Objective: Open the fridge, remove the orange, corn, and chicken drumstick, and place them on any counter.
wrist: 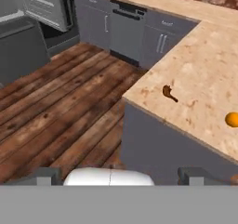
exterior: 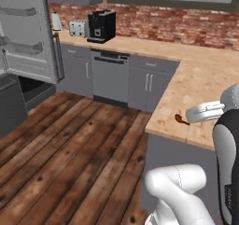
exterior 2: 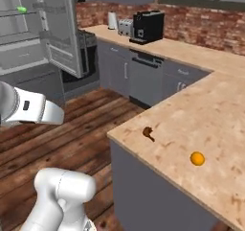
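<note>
The fridge (exterior 2: 33, 43) stands open at the far left, its door (exterior: 25, 32) swung wide. On an upper shelf inside lies the green corn (exterior 2: 21, 9). The chicken drumstick (exterior 2: 148, 132) rests near the corner of the beige counter (exterior 2: 215, 110), and the orange (exterior 2: 197, 158) sits on the same top a little to its right. In the hand view my gripper (wrist: 121, 175) hangs over the floor in front of the counter's corner, open, with nothing between its fingertips (wrist: 46, 175). There the drumstick (wrist: 169, 93) and orange (wrist: 232, 119) lie ahead and to the right.
A black coffee machine (exterior: 101, 26), a toaster (exterior: 77, 28) and a white paper towel roll (exterior 2: 111, 20) stand on the back counter by the brick wall. A dishwasher (exterior: 110, 77) sits among the grey cabinets. Wooden floor (exterior: 70, 144) lies between counter and fridge.
</note>
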You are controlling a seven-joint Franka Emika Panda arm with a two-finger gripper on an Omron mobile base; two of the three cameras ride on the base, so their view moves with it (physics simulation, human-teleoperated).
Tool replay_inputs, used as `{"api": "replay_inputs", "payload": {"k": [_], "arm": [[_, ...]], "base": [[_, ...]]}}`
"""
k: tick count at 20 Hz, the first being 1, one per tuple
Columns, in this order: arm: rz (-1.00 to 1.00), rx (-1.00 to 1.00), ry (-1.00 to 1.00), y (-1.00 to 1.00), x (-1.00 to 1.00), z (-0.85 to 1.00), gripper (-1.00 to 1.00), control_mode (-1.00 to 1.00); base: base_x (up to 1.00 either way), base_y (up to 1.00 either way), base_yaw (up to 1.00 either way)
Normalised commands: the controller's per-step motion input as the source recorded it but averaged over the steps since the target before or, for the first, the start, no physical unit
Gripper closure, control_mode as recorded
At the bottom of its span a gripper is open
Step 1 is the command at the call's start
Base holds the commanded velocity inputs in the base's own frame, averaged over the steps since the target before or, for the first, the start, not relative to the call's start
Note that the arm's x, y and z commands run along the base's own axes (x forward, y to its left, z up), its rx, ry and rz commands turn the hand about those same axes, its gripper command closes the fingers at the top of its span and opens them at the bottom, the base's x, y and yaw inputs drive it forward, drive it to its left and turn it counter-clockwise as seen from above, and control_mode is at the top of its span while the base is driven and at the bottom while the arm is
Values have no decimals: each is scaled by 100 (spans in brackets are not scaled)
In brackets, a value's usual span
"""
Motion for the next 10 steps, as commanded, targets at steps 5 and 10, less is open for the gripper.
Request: {"api": "replay_inputs", "payload": {"k": [5, 10], "arm": [[0, 0, 0, 0, 0, 0, -100, 100], [0, 0, 0, 0, 0, 0, -100, 100]], "base": [[-26, 93, 80], [30, 68, 66]]}}
